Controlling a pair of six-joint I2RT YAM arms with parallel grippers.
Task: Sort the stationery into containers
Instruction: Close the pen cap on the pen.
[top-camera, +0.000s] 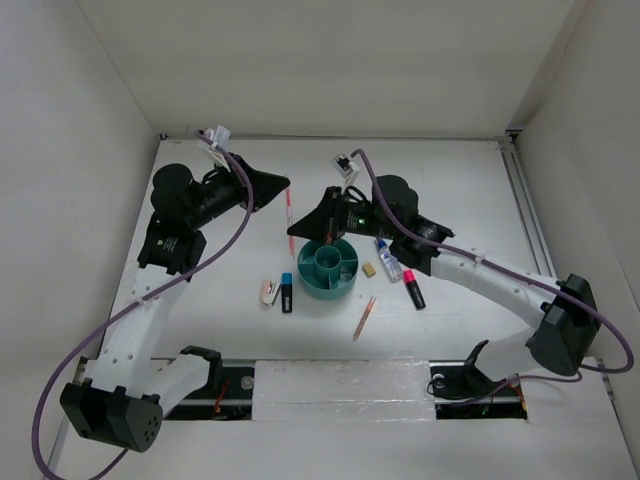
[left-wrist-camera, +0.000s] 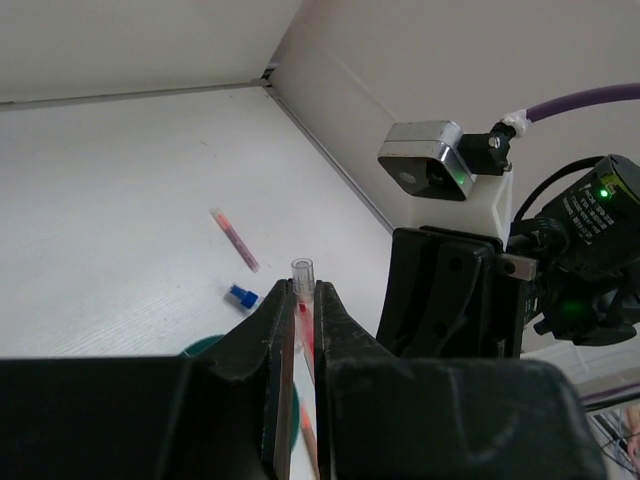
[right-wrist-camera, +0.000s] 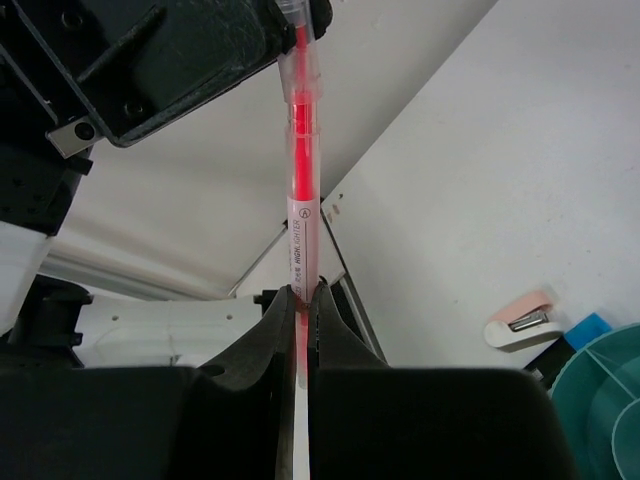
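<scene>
A thin pink highlighter pen (top-camera: 290, 209) hangs in the air between my two grippers, left of the teal organizer (top-camera: 328, 268). My left gripper (top-camera: 287, 186) is shut on its clear far end (left-wrist-camera: 303, 272). My right gripper (top-camera: 294, 232) is shut on the near end of the pen (right-wrist-camera: 303, 200). On the table lie a blue-capped marker (top-camera: 287, 292), a white-pink piece (top-camera: 269, 292), a tan eraser (top-camera: 369, 269), a blue-capped bottle (top-camera: 388, 258), a pink-capped marker (top-camera: 413, 289) and a pencil (top-camera: 364, 317).
Both arms reach over the middle of the table and meet just left of the organizer. White walls close in the table at the back and both sides. The right wrist camera housing (left-wrist-camera: 430, 165) sits close in front of the left gripper.
</scene>
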